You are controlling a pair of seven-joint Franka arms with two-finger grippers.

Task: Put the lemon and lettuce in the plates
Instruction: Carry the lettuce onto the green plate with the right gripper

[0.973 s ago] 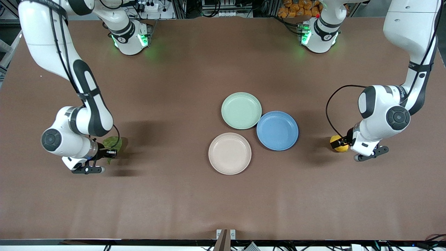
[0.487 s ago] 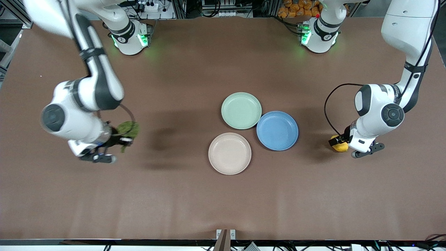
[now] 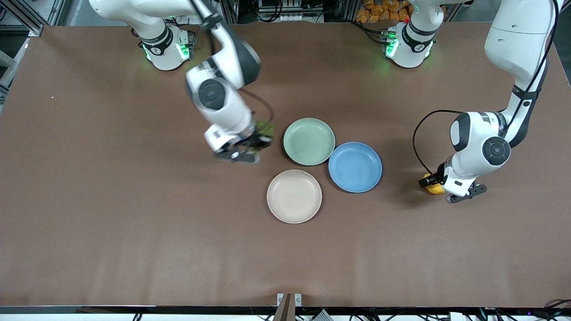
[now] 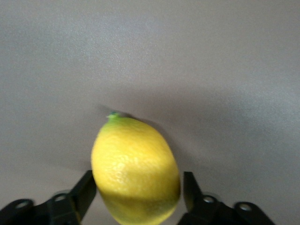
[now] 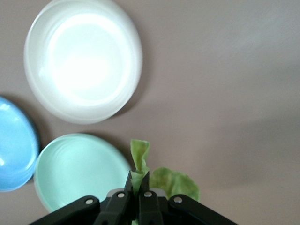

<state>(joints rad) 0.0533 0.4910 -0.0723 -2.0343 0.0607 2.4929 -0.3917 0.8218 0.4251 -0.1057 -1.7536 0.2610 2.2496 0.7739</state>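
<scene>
My right gripper is shut on the stem of the dark green lettuce and holds it in the air, just off the rim of the pale mint green plate on the right arm's side. The right wrist view shows the gripper pinching the lettuce, with the mint plate and the beige-cream plate both empty. The beige-cream plate lies nearer the front camera. My left gripper is closing on the yellow lemon, low over the table; the left wrist view shows the gripper still open around the lemon.
An empty blue plate touches the mint plate and lies between it and the lemon; it also shows in the right wrist view. The three plates cluster at the table's middle on the brown cloth.
My right arm has lifted the lettuce and carried it from the right arm's end of the table to beside the mint plate. My left gripper shifted slightly toward the plates.
</scene>
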